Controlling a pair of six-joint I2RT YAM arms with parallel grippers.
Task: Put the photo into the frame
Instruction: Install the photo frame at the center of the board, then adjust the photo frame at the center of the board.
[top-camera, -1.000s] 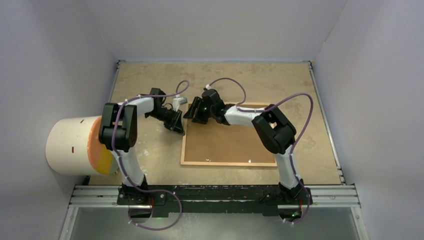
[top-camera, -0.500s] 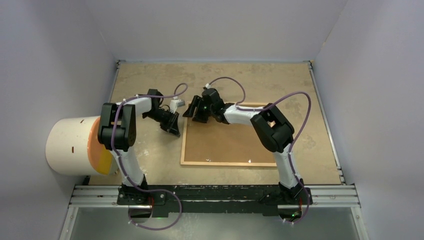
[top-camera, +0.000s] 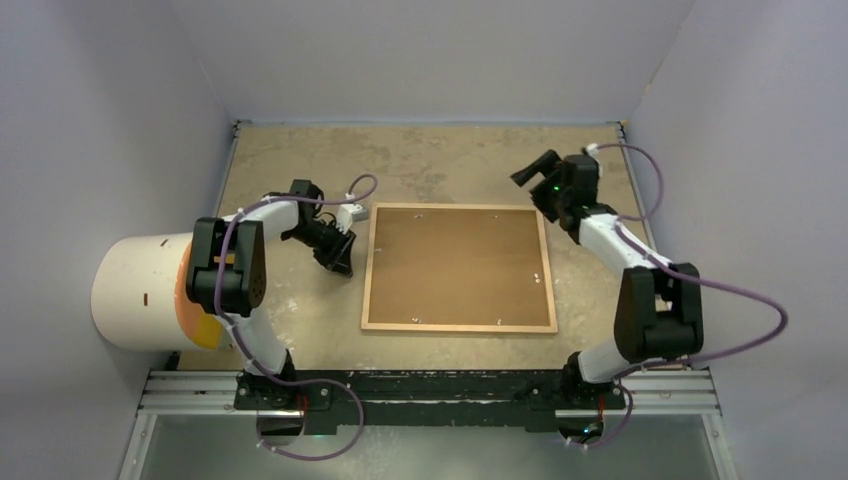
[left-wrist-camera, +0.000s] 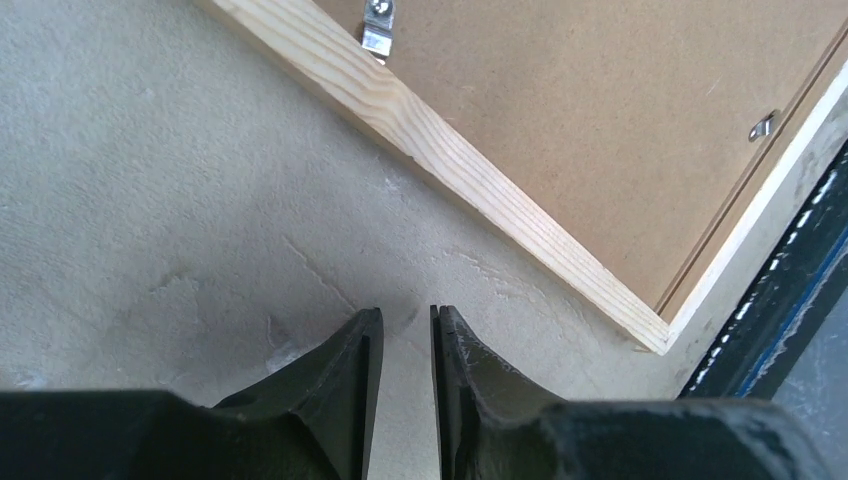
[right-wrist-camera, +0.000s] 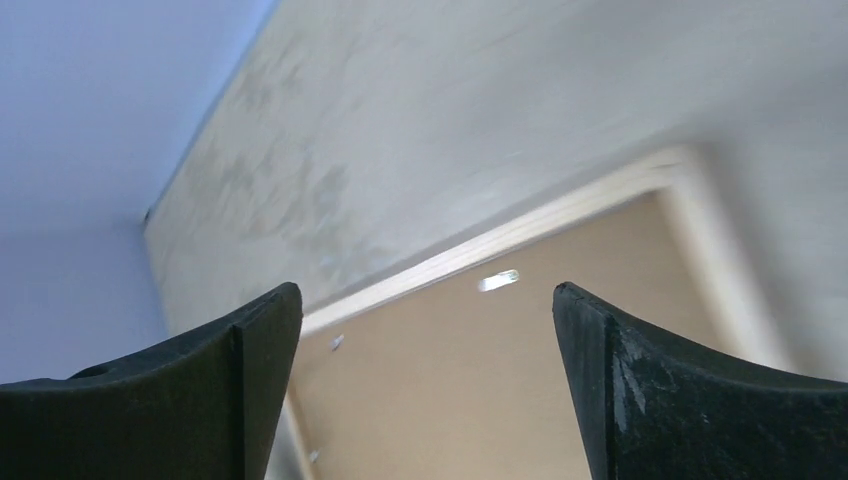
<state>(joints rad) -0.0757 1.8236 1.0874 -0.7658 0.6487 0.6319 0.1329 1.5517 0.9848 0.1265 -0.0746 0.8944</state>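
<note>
From above, the light-wood frame (top-camera: 455, 327) lies back-up in the middle of the tan surface (top-camera: 300, 160), a brown backing board (top-camera: 455, 265) filling it. The left end effector (top-camera: 340, 262) sits low, just beside the frame's left edge. The right end effector (top-camera: 524, 172) hangs near the frame's far right corner. A white cylinder with an orange face (top-camera: 135, 290) lies at the left edge.

At the left wrist, the left end effector (left-wrist-camera: 406, 312) shows only a narrow gap between its fingers, with nothing in it, over bare surface (left-wrist-camera: 150, 200). The frame's moulding (left-wrist-camera: 450, 165) runs diagonally to a corner, apart from the fingertips, and small metal clips (left-wrist-camera: 378, 30) sit on the backing board (left-wrist-camera: 600, 120).

At the right wrist, the right end effector (right-wrist-camera: 425, 290) is spread wide and holds nothing. The frame (right-wrist-camera: 500, 240) and its backing board (right-wrist-camera: 480, 400) lie blurred beyond it.
</note>
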